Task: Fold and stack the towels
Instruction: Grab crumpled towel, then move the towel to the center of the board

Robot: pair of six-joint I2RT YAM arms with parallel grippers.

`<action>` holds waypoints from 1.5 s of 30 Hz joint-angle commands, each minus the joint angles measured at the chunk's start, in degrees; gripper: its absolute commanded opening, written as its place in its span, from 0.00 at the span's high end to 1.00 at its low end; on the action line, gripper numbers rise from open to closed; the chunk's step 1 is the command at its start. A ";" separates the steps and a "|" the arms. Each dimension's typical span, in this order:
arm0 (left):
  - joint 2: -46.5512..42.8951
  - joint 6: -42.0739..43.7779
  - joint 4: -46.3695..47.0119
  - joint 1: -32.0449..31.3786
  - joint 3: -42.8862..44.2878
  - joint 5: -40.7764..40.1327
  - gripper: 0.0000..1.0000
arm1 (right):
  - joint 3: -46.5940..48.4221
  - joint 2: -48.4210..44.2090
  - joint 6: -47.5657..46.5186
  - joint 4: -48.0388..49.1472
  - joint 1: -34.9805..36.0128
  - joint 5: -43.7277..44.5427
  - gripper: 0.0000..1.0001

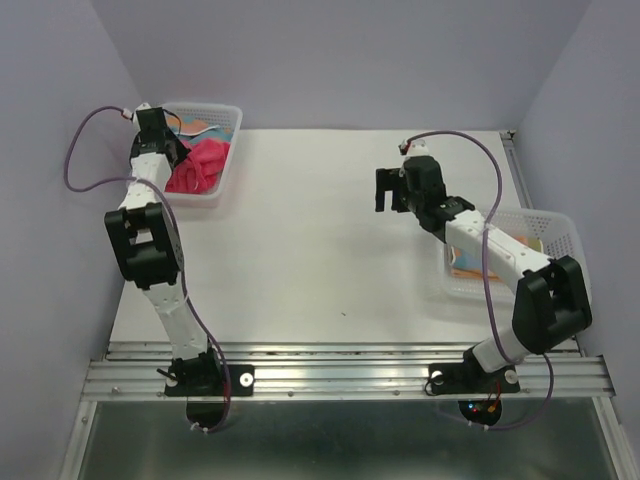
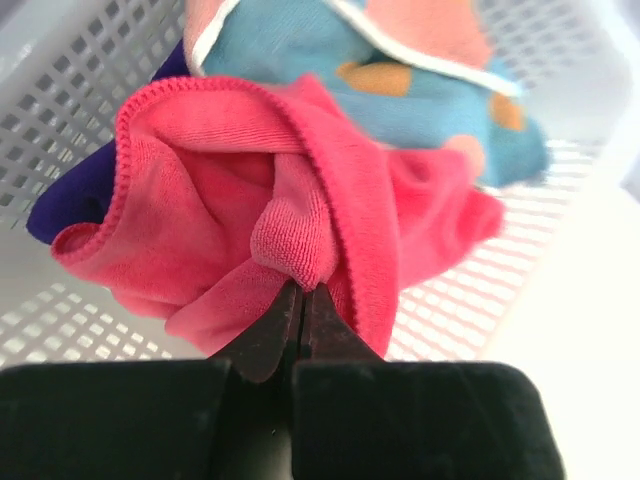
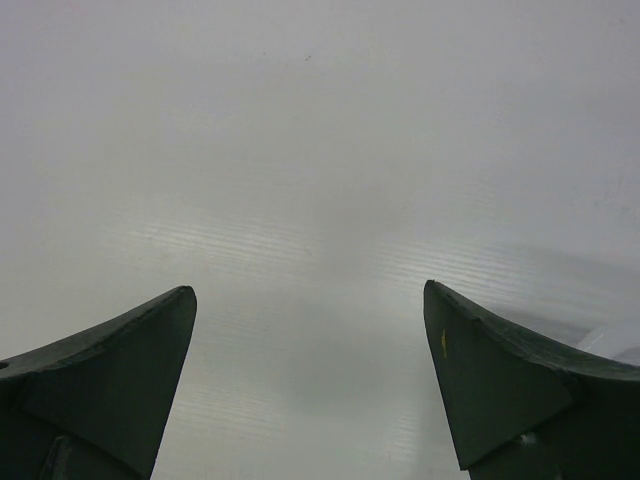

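While the left arm (image 1: 150, 240) reaches into the white mesh basket (image 1: 228, 108) at the far-left corner of the worktop (image 1: 320, 250), the left gripper (image 2: 303, 292) is clamped tip-to-tip on a raised fold of the pink-red towel (image 2: 200, 220), a crumpled looped-pile cloth with a stitched hem. Against it lie the light blue towel (image 2: 430, 110) and the dark purple towel (image 2: 70, 200). The right arm (image 1: 490, 245) extends over the right-centre worktop, and the right gripper (image 3: 309, 290) has its tapered dark fingers (image 3: 110, 370) wide apart. A second basket (image 1: 565, 225) at the right edge holds an orange towel (image 1: 468, 270).
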 commanded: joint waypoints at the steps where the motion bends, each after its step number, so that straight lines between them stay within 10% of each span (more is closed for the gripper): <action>1: -16.78 1.10 7.15 0.36 -3.56 3.67 1.00 | -2.43 -5.23 1.30 2.60 0.21 -1.15 0.00; 12: -41.13 -0.30 17.44 -1.04 -9.90 14.75 1.00 | -12.45 -17.97 5.33 7.52 0.30 -5.72 0.00; 18: -51.33 -1.45 20.61 -13.59 -10.18 22.23 1.00 | -16.14 -25.35 6.92 7.96 0.30 -8.71 0.00; 30: -46.78 -6.11 24.03 -34.97 -2.96 29.53 1.00 | -18.96 -39.33 9.91 -1.07 0.21 -1.16 0.00; 38: -58.80 -7.24 26.07 -34.36 -37.72 14.17 1.00 | -17.64 -40.23 9.92 -3.11 0.21 3.77 0.00; 39: -59.43 -8.99 24.23 -34.18 -41.68 12.06 0.94 | -17.12 -39.26 9.48 -2.85 0.21 3.68 0.00; 42: -60.40 -15.23 14.39 -32.17 -52.86 -0.84 0.03 | -14.49 -36.10 7.98 -3.37 0.21 2.89 0.00; 45: -60.14 -17.97 5.25 -28.13 -52.63 -9.31 0.01 | -13.07 -31.00 8.85 -1.88 0.30 1.93 0.00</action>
